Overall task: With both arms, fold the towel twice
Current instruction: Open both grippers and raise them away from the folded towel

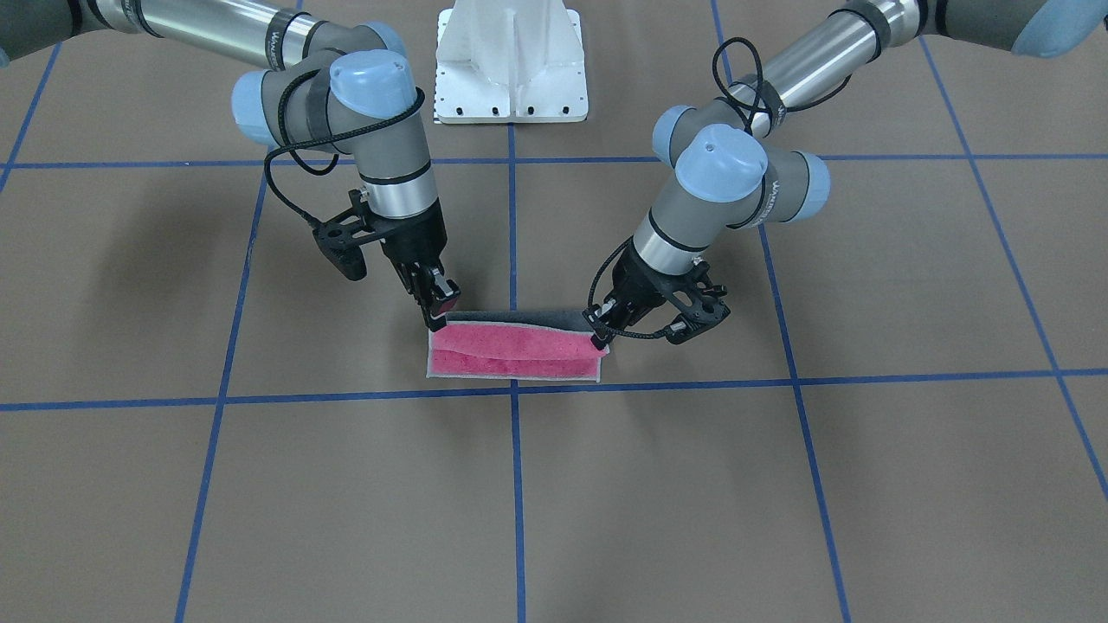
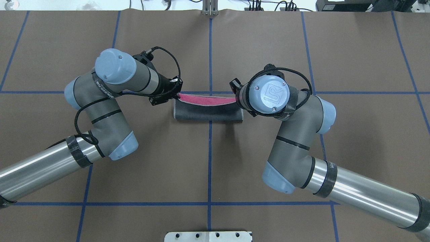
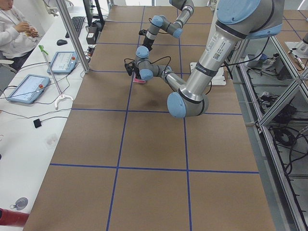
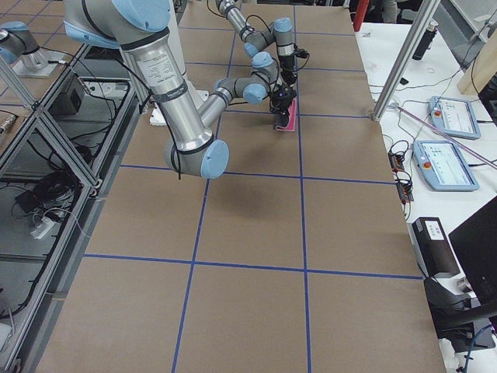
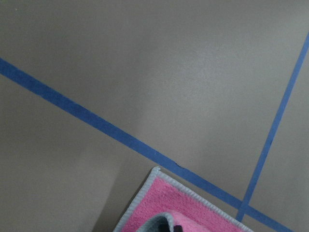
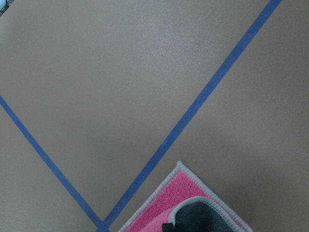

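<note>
The towel (image 1: pixel 516 356) lies at the table's middle, partly folded. Its pink face shows in the front-facing view, and its dark grey face (image 2: pixel 208 113) arches over it in the overhead view. My left gripper (image 1: pixel 597 339) is shut on one lifted corner of the towel's edge. My right gripper (image 1: pixel 437 313) is shut on the other lifted corner. Both hold that edge just above the lower pink layer. From overhead the left gripper (image 2: pixel 176 96) shows at the towel's end, while the right one is hidden under its own wrist (image 2: pixel 268 94). Each wrist view shows a pink corner (image 5: pixel 169 205) (image 6: pixel 181 200) with grey cloth curling over it.
Blue tape lines (image 1: pixel 514 484) mark a grid on the brown table. The white pedestal (image 1: pixel 511 61) stands behind the towel at the robot's base. Beside the table, a seated person (image 3: pixel 14 29) and control tablets (image 3: pixel 26 87) line a white bench.
</note>
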### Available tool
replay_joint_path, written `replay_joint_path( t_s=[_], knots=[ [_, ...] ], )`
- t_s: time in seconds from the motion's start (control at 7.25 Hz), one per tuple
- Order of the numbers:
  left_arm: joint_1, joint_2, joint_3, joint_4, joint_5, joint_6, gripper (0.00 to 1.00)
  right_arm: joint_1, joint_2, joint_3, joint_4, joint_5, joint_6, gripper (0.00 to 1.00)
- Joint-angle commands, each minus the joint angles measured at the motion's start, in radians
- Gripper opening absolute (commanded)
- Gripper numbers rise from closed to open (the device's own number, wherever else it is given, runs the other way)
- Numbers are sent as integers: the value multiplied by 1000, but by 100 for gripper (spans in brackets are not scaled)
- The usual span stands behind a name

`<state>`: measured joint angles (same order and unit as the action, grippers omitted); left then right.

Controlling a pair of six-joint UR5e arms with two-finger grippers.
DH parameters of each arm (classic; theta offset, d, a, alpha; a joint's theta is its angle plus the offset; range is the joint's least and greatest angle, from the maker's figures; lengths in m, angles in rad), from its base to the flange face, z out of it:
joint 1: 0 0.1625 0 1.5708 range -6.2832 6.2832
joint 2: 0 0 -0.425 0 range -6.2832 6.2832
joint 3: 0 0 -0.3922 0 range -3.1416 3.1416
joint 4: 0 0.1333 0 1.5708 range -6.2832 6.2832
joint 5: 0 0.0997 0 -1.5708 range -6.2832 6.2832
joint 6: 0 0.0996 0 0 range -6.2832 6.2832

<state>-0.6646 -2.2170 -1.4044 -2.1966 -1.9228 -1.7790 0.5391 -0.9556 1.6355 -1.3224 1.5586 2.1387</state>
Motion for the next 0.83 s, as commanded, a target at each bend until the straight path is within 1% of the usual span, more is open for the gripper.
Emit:
replay_joint_path(
  t_s=[0.0, 0.14, 0.28, 0.41, 0.69],
  knots=[
    [-6, -25, 36, 0, 25, 1, 35, 18, 0, -5, -1, 0, 0, 41],
    [-15, -53, 71, 0, 27, 1, 41, 22, 0, -8, -1, 0, 0, 46],
    [-24, -64, 88, 0, 27, 1, 44, 25, -2, -8, -1, 1, -2, 46],
    [-32, -66, 102, -3, 27, 1, 44, 25, -2, -8, -1, 1, -2, 47],
    [-36, -67, 98, -3, 25, 0, 44, 25, 0, -6, -1, 3, -2, 48]
  ],
)
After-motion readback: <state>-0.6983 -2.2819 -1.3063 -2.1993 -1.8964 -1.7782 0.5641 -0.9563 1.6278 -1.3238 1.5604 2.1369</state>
